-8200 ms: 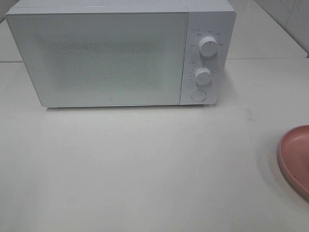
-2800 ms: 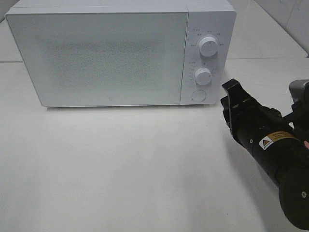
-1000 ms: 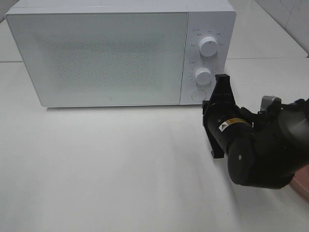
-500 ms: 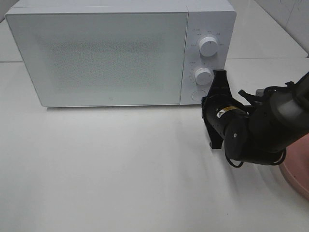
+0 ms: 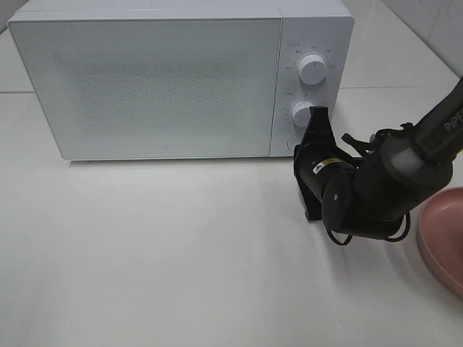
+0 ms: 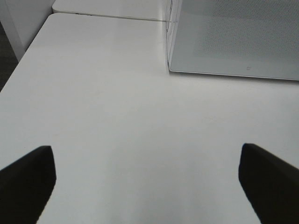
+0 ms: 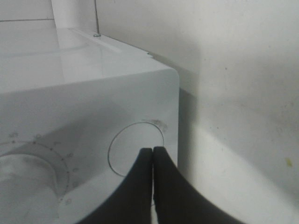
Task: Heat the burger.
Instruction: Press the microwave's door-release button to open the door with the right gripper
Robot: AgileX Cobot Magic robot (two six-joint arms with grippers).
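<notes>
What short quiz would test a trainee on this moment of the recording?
1. True or false: the microwave door stands open.
2. The shut right gripper is aimed at: A upper knob, B round button, C pink plate.
3. Which gripper is open over the table?
Key: 1 false; 2 B; 3 the left gripper.

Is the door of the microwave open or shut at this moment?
Shut. The microwave door lies flush with the control panel, no gap shows along its edge, and the inside is not exposed.
</notes>
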